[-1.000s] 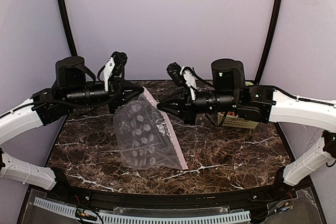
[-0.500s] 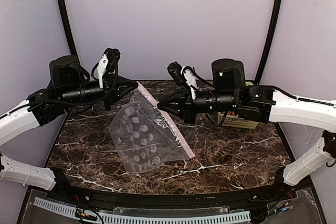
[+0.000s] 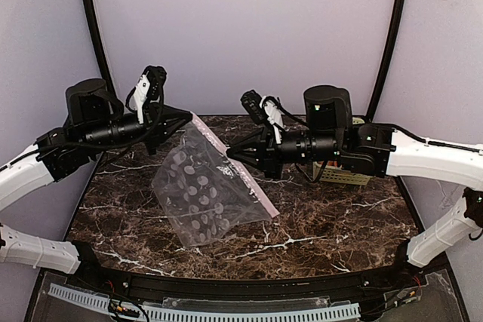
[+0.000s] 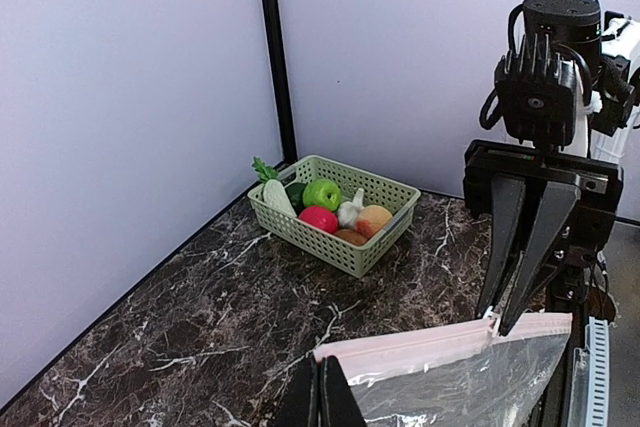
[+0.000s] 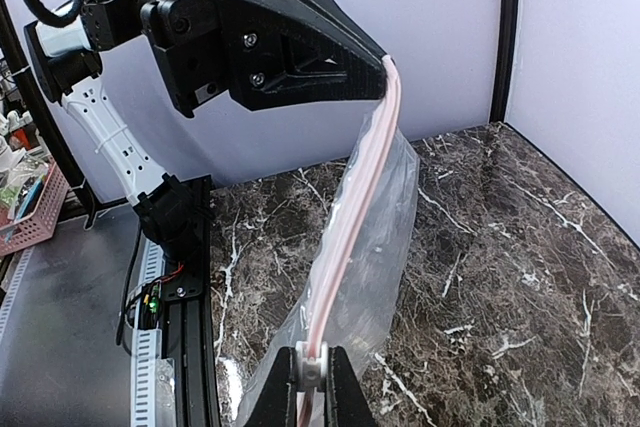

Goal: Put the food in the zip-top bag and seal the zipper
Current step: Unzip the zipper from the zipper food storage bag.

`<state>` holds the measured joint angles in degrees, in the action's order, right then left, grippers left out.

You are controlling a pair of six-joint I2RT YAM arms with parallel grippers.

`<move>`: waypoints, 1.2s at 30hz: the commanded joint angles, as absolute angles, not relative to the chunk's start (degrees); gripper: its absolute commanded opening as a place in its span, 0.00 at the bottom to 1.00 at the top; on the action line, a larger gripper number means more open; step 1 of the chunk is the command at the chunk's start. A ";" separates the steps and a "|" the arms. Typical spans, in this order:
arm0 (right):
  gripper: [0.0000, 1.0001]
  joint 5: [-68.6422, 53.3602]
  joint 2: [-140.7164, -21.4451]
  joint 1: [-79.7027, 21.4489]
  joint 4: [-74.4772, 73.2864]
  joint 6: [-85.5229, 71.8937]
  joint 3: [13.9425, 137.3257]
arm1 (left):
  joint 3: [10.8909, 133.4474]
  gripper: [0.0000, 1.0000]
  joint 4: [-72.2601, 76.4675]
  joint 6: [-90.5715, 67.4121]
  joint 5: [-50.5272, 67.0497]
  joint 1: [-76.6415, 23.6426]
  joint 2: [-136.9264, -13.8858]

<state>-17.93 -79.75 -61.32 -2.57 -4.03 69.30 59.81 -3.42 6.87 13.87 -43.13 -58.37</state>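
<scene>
Top external: I have the left gripper [image 3: 189, 117] and right gripper [image 3: 229, 154] both clamped on the zipper [image 3: 253, 185] — the zip-top bag [image 3: 198, 197] hangs below them. The food [image 4: 322, 193] sits in the green basket [image 4: 318, 240].

I could read nothing in any of my three views. The zip-top bag [image 3: 198, 195] bore only pale round dots, with no print that I could make out. The green basket [image 4: 300, 232] showed me plain lattice and no label. Nothing else in the frames was sharp enough for me to read as lettering, a brand or a number.
</scene>
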 commanded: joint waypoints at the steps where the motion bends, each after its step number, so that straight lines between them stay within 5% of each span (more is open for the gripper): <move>1: 0.00 -19.52 -79.96 -61.16 -5.13 -5.08 68.07 | 59.58 0.01 -1.67 7.33 8.75 -41.26 -56.06; 36: 0.00 -17.84 -81.91 -59.91 -8.97 -7.77 68.91 | 60.15 0.01 -2.67 8.15 6.41 -37.70 -54.24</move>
<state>-17.91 -81.17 -60.31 -6.48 -6.74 69.23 59.81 -3.49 7.51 9.04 -38.81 -55.27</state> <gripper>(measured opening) 0.058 0.010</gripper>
